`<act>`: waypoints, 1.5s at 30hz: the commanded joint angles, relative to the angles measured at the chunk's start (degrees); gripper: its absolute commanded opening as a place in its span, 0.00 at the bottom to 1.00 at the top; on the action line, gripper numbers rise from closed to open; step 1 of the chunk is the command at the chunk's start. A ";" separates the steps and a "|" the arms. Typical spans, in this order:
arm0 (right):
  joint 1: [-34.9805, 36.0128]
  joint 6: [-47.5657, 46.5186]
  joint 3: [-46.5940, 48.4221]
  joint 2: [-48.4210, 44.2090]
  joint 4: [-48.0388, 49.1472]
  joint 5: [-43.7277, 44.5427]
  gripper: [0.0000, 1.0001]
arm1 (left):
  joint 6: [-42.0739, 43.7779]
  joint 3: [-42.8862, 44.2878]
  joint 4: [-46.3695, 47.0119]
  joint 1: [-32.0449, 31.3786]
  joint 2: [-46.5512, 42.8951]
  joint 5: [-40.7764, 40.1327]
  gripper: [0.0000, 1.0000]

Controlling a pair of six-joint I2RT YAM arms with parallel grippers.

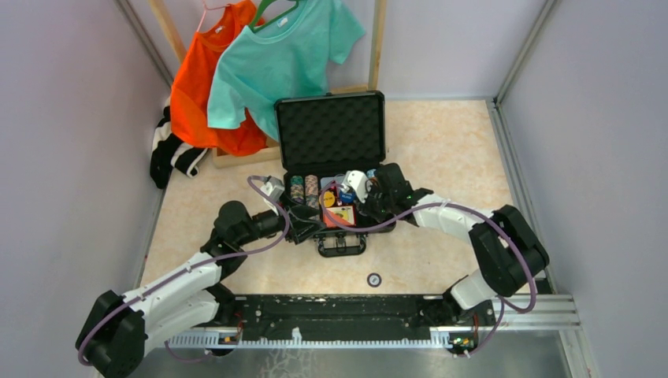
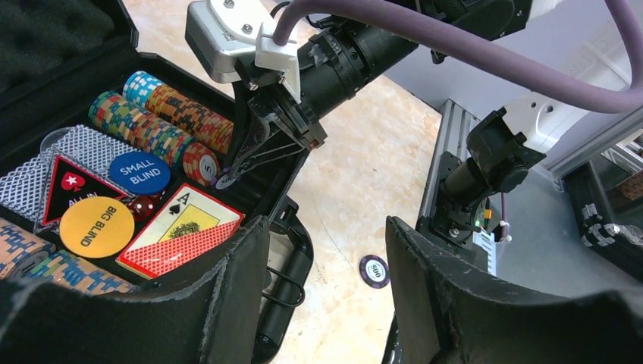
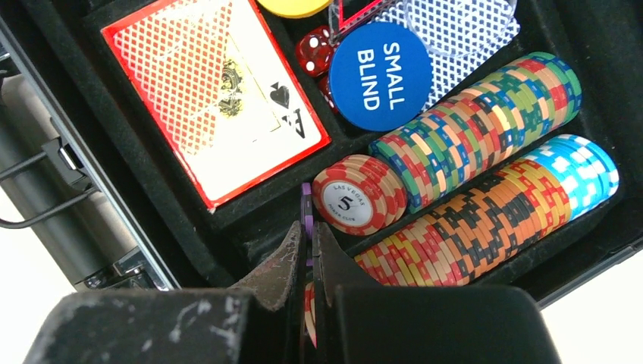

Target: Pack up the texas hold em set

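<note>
At the briefcase's [image 1: 331,130] edge, right hand [image 3: 308,233] pinches a purple chip [image 3: 306,208] the top view hides.

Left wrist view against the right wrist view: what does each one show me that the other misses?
Only left wrist: a loose chip lying on the table outside the case, and the whole yellow BIG BLIND button. Only right wrist: the right gripper seen from inside its pinch, closed on the edge of the purple chip. Both: SMALL BLIND button, card box, red dice, chip rows, and that purple chip.
</note>
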 commanded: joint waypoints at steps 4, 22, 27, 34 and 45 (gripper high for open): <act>-0.72 -0.84 1.27 1.29 6.27 2.02 0.18 | 0.83 0.60 0.11 0.06 -0.56 -0.21 0.64; -0.90 1.73 -1.89 -8.83 14.74 10.23 0.31 | 0.21 0.70 -0.14 0.05 -0.92 -0.33 0.64; -0.11 11.41 -3.15 -18.62 12.02 9.90 0.34 | -1.70 0.79 -1.58 0.11 -0.72 -3.85 0.64; 6.60 33.57 5.93 -21.04 -18.95 13.38 0.88 | -3.77 2.08 -5.13 0.20 -0.46 -10.92 0.64; 22.51 59.39 -5.31 -25.65 -28.18 32.74 0.93 | -6.41 5.97 -15.42 0.45 0.17 -20.93 0.64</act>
